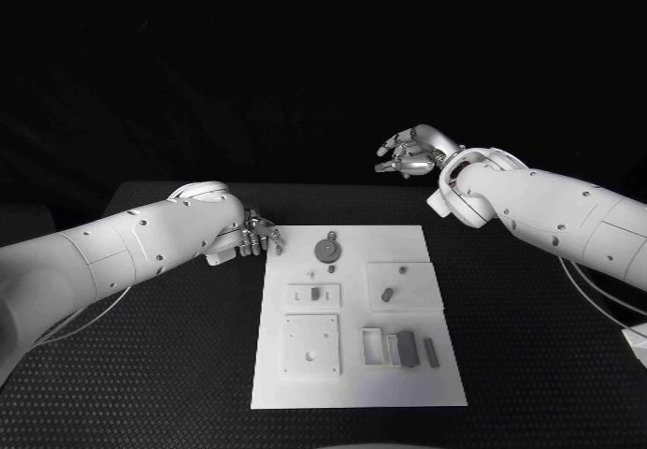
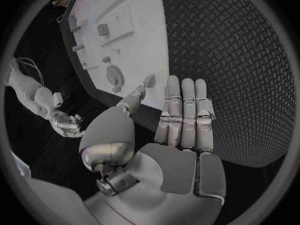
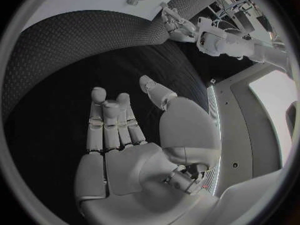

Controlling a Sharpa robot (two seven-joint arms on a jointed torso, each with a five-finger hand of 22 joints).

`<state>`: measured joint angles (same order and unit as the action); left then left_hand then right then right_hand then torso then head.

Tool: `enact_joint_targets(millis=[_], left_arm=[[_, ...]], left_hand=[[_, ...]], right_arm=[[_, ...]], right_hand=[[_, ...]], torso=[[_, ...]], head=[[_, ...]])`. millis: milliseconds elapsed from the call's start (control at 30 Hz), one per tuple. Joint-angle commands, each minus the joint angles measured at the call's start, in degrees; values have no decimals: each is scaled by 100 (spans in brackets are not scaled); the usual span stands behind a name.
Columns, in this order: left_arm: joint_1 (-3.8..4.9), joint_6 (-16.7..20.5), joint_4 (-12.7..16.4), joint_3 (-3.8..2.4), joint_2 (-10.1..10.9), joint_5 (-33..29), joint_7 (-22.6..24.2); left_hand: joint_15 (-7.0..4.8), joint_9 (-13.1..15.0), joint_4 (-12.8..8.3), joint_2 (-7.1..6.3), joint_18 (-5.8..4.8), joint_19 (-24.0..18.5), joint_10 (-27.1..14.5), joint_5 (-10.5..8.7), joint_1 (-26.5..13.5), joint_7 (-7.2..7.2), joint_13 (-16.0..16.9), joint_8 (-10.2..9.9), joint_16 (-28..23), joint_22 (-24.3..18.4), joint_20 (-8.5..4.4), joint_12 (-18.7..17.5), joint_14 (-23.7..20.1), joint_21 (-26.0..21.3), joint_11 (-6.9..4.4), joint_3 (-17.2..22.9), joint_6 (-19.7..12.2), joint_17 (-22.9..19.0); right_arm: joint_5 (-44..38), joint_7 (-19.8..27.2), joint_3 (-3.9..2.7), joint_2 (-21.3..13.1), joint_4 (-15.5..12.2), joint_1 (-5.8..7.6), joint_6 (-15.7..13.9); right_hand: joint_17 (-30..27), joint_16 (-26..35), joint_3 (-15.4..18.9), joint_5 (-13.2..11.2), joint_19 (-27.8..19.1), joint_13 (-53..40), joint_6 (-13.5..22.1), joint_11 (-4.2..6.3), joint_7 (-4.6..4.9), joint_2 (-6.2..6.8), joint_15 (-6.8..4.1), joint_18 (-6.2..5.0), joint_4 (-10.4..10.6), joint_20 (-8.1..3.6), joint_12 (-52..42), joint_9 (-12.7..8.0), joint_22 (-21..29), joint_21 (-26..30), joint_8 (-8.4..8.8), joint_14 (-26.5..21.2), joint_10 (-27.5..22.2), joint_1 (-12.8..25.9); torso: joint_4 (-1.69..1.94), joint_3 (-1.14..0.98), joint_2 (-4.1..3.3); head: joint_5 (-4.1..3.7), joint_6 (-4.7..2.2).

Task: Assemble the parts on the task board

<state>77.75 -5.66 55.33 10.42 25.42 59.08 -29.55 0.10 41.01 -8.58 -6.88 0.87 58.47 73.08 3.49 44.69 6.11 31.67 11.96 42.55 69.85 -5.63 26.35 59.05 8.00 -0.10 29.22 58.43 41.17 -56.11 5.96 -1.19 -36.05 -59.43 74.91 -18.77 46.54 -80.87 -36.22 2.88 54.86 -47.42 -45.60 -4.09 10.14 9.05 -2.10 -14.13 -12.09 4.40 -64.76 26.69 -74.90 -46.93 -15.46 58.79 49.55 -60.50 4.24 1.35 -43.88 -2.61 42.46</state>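
Observation:
The white task board (image 1: 362, 391) lies in the middle of the black table. A round grey gear (image 1: 328, 249) sits near its far edge. Small grey pieces (image 1: 387, 294) stand in raised white blocks, and grey bars (image 1: 408, 348) lie at the near right. My left hand (image 1: 256, 234) hovers just off the board's far left corner, fingers straight and holding nothing; in the left wrist view this hand (image 2: 181, 120) lies flat beside the board (image 2: 150, 40) and gear (image 2: 114, 76). My right hand (image 1: 411, 152) is raised beyond the table's far edge, and the right wrist view shows that hand (image 3: 125, 135) holding nothing, fingers spread.
The table (image 1: 162, 374) has bare textured surface on both sides of the board. My right forearm (image 1: 553, 210) slants over the table's far right corner. A cable (image 1: 607, 295) hangs below it.

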Motion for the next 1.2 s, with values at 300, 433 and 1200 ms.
enact_joint_targets(millis=[300,433,1200], left_arm=[[-19,-98,34,1,-35,-107,127],[-19,-71,28,1,-27,-107,122],[-19,713,334,-1,197,157,276]], left_hand=[[10,-8,80,34,-12,22,-51,-17,-50,-8,10,32,36,15,19,42,-48,-36,4,0,19,-23],[10,-10,86,59,-11,23,-53,-17,-42,-9,11,34,44,19,18,47,-52,-40,3,0,20,-30],[9,-42,-204,-171,-13,56,-115,-68,274,31,39,9,184,103,15,138,-117,-107,32,-114,-120,-141]], right_arm=[[-38,28,-2,15,1,-4,79],[-38,27,-2,14,0,-4,79],[-38,20,-2,-8,-27,-10,96]], right_hand=[[-8,-28,26,-2,-36,10,11,-1,33,4,3,-87,10,1,-23,-8,-103,13,-28,-25,-57,61],[-8,-28,26,-2,-36,11,11,-1,33,3,3,-87,11,0,-24,-8,-103,13,-29,-25,-57,61],[-10,-31,24,-2,-36,16,12,-1,34,4,3,-87,9,-1,-29,-11,-104,12,-30,-26,-58,55]], torso=[[7,0,9],[8,2,10],[3,-6,8]], head=[[-21,25],[-25,30],[-28,25]])
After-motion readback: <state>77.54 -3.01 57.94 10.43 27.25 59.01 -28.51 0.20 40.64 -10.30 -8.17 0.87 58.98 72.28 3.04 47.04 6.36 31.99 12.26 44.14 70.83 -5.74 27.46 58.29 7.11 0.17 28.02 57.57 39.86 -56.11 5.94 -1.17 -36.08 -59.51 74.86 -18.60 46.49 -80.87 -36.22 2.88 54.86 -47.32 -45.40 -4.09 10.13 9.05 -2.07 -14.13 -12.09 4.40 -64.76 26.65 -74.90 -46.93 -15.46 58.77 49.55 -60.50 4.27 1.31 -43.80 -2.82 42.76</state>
